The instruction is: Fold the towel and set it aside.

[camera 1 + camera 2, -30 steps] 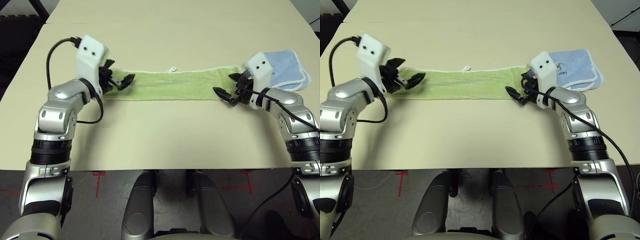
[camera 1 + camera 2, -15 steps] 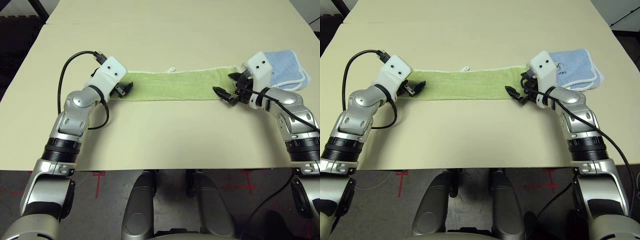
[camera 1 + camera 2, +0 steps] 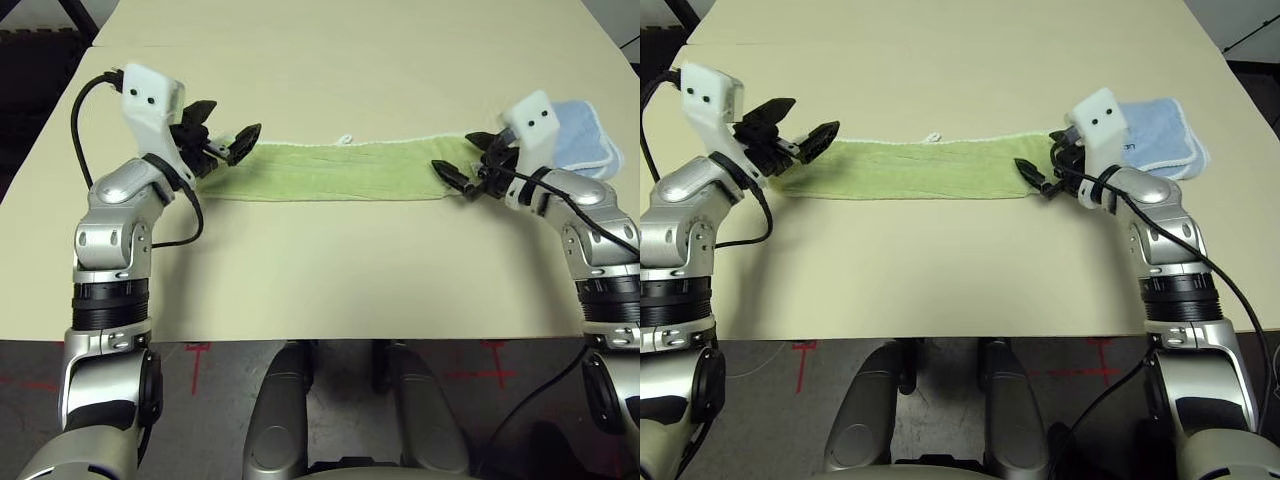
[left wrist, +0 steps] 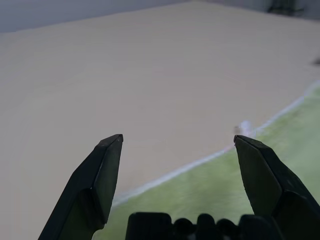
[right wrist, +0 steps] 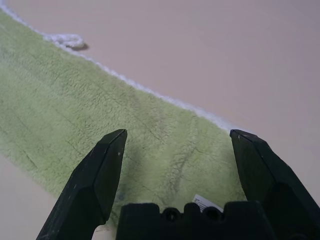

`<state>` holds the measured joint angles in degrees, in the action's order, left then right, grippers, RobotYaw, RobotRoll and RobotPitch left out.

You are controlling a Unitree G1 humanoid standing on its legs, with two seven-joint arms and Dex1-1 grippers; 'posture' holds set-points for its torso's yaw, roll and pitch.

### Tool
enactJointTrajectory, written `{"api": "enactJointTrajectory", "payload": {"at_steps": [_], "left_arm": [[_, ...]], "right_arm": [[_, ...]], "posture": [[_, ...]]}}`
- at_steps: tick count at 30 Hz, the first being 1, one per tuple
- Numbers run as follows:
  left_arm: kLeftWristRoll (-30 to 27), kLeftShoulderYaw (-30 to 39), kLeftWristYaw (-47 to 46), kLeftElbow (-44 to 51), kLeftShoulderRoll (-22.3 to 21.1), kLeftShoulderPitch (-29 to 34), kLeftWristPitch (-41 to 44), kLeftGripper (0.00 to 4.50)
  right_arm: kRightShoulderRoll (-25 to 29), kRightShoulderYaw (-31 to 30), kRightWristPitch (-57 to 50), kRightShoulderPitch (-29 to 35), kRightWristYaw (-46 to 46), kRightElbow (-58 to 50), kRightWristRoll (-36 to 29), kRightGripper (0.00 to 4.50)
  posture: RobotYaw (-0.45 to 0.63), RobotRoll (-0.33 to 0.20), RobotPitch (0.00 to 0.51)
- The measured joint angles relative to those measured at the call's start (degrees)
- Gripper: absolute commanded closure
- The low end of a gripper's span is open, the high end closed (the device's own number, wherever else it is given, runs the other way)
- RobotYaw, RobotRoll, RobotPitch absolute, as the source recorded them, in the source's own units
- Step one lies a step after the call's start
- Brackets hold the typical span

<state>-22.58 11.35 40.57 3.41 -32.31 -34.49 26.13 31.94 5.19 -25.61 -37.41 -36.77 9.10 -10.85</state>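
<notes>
Left tool (image 3: 228,146) has lifted off the flat, long-folded green towel (image 3: 335,170).

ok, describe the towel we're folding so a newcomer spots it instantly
On the beige table, a long strip lies flat between the two open tools. That is the green towel, with white edging and a small loop on its far edge; the blue towel beside its right end is smaller.

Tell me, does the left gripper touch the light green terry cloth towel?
Apart. In the left wrist view the left gripper is open, its fingers in the air with nothing between them, and the light green terry cloth towel lies flat on the table beyond.
</notes>
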Motion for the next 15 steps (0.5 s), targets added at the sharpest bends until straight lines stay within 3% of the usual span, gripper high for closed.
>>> {"api": "enactJointTrajectory", "payload": {"at_steps": [6, 15], "left_arm": [[-2.3, -2.2, 7.5, 4.7, -3.3, 3.5, -0.4, 0.0], [-2.3, -4.2, 14.5, 4.5, -6.1, 5.1, -5.3, 0.0]], "right_arm": [[0.5, 2.1, -3.7, 3.3, -0.4, -4.9, -3.4, 0.04], [0.5, 8.0, -13.8, 11.1, 1.0, -15.7, -11.9, 0.04]], "posture": [[0.0, 0.0, 0.314], [-0.02, 0.0, 0.312]]}}
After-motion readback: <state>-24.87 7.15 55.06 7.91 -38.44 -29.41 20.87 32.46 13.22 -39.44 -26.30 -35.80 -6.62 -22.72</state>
